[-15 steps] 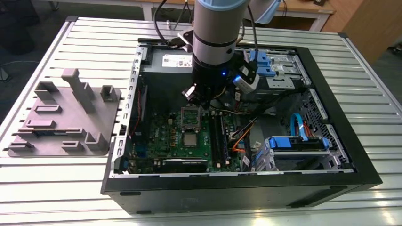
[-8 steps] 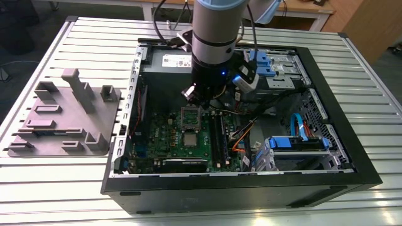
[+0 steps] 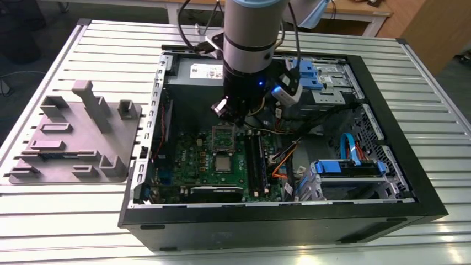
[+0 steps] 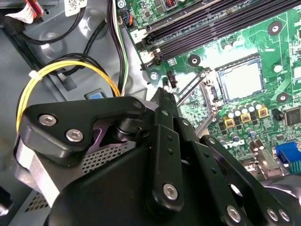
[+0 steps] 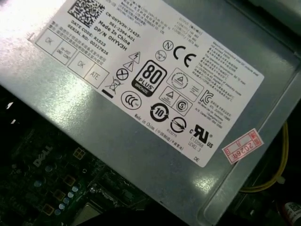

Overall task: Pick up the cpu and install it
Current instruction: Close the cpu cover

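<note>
- In the exterior view the gripper is seen hanging inside the open computer case, over the part of the green board nearest the power-supply box.
- The claw is closed, and no chip can be made out in it.
- The cpu is found lying flat on the board, apart from the gripper and untouched by it.
- The deciding relation is judged to be this: from the claw, the cpu lies lower and toward the case wall nearest the exterior camera, with a dark square metal frame set between the two.
- No long axis is offered by the cpu, since it is square. Its edges are aligned roughly with the memory slots just beside it, on the exterior view's right.
- Only one arm is fitted, so no choice of side is called for.
- In the second wrist view the top of the cpu is shown as pale, smooth, matte metal, ringed by a dark border.
- The board around it is dotted with small cylindrical capacitors and black chips, but much bare surface is left beside the cpu, toward the memory slots.
- The power-supply box is made of dull grey sheet metal and bears a white label. A yellow cable is looped near it.
</note>
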Available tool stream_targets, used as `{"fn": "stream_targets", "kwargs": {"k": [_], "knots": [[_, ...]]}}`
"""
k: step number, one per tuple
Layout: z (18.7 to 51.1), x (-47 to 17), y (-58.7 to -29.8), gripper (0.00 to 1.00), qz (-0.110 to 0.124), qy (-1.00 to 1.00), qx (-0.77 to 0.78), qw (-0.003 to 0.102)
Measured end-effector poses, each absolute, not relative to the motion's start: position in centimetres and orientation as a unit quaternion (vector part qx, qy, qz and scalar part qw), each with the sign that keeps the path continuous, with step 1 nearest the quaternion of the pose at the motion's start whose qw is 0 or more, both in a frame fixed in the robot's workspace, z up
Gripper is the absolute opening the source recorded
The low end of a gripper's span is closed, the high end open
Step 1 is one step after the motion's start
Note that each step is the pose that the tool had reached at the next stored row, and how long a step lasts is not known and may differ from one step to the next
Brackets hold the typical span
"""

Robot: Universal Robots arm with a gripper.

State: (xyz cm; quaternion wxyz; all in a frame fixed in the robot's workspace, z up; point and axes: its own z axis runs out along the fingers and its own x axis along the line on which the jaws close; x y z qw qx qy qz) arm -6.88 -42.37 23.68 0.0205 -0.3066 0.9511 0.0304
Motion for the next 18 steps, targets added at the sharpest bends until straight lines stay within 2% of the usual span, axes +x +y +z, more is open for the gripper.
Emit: {"fn": "stream_targets", "kwargs": {"k": [18], "knots": [[24.36, -7.34, -42.75, 0.1, 0.022, 0.947, -0.32, 0.017]]}}
